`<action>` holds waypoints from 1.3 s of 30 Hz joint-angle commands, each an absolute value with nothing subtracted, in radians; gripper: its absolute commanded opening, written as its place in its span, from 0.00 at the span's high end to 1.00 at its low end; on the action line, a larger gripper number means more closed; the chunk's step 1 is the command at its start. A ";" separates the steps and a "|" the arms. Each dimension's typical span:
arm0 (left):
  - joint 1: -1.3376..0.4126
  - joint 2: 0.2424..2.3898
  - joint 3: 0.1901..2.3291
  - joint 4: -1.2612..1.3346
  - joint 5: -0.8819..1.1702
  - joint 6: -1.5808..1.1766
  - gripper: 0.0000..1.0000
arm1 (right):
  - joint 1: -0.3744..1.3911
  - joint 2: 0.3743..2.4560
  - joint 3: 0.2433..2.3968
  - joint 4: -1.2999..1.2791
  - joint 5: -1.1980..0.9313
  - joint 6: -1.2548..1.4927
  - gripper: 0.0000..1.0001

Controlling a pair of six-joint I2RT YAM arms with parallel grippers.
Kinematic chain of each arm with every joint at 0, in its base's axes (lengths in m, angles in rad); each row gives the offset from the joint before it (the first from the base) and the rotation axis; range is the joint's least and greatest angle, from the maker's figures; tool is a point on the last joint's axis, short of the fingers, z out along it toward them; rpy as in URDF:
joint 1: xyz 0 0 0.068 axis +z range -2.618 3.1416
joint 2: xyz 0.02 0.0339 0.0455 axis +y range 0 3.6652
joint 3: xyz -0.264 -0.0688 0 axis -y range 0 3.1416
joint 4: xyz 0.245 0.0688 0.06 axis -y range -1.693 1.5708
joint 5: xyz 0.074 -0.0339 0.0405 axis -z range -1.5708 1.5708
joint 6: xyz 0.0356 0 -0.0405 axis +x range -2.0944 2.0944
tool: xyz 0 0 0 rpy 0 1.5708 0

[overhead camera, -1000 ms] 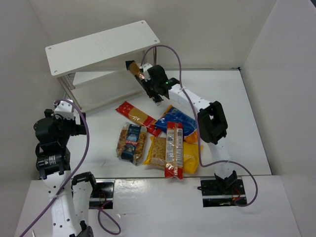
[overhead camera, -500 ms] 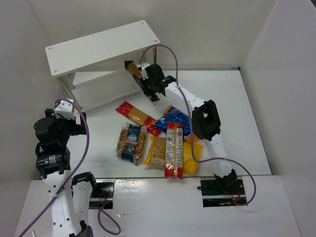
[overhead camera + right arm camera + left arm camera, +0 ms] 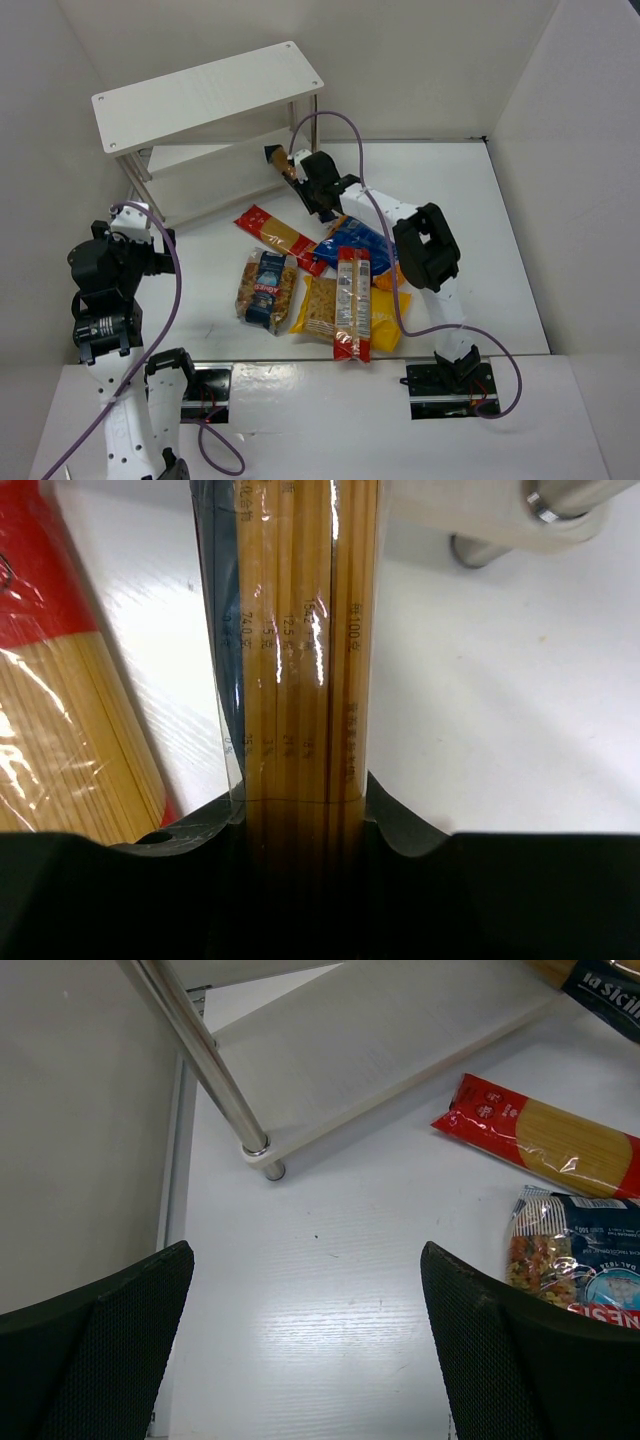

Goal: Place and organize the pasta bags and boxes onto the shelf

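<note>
My right gripper (image 3: 300,818) is pinched tight across the spaghetti pack (image 3: 300,650). The pack is a long, narrow sleeve of glossy clear film, dark blue down one side, with straight tan strands showing through. It sits toward the table's far edge, its end just beside the right front corner of the shelf's (image 3: 205,95) lower board. My left gripper (image 3: 310,1360) is spread wide near the table's left edge, holding nothing, its inner faces a fine black mesh. The shelf, flat white boards on round shiny metal legs, stands in the far left corner. A red pack (image 3: 272,230) of crinkly film lies flat mid-table.
</note>
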State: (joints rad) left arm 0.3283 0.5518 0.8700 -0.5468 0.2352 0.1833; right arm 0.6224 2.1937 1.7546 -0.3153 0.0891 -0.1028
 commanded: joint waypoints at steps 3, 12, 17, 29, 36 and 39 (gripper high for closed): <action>0.325 0.551 0.870 -0.511 0.255 0.198 0.00 | 0.641 2.051 1.798 -0.120 0.156 -0.136 1.00; 0.325 0.551 0.861 -0.511 0.255 0.207 0.00 | 0.660 2.072 1.847 -0.118 0.193 -0.147 1.00; 0.325 0.551 0.861 -0.511 0.255 0.207 0.00 | 0.669 2.100 1.887 -0.118 0.230 -0.158 1.00; 0.325 0.551 0.861 -0.511 0.264 0.207 0.00 | 0.721 2.232 2.019 -0.130 0.411 -0.241 1.00; 0.325 0.551 0.861 -0.520 0.264 0.207 0.00 | 0.762 2.243 1.973 -0.028 0.523 -0.342 1.00; 0.325 0.551 0.861 -0.520 0.264 0.207 0.00 | 0.784 2.252 1.933 0.027 0.598 -0.391 1.00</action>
